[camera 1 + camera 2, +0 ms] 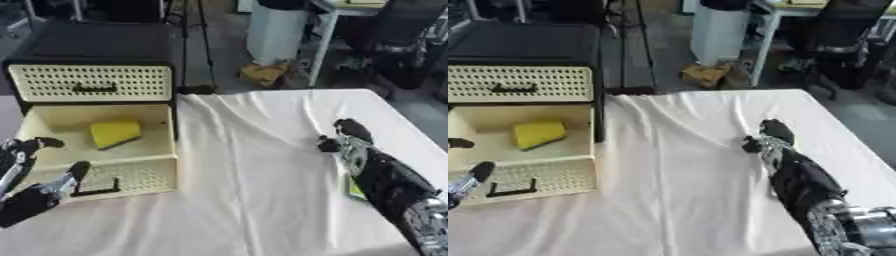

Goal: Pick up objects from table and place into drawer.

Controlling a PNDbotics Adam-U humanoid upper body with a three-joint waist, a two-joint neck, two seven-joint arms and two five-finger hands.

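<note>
A white-draped table [262, 200] fills the frame; at left, a cream drawer [131, 170] stands pulled out with a yellow block [115, 132] already inside. The right hand [348, 142], fingers relaxed and empty, hangs at centre right over a green sliver [354, 190], apparently the next pickup. The left hand [39, 192] sits lower left by the drawer front, its fingers spread open and empty.

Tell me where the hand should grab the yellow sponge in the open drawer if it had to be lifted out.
Probably from straight above, pinching the yellow sponge across its two long sides. It lies flat and slightly turned on the open drawer floor, with walls all around, so a sideways approach looks blocked.
</note>
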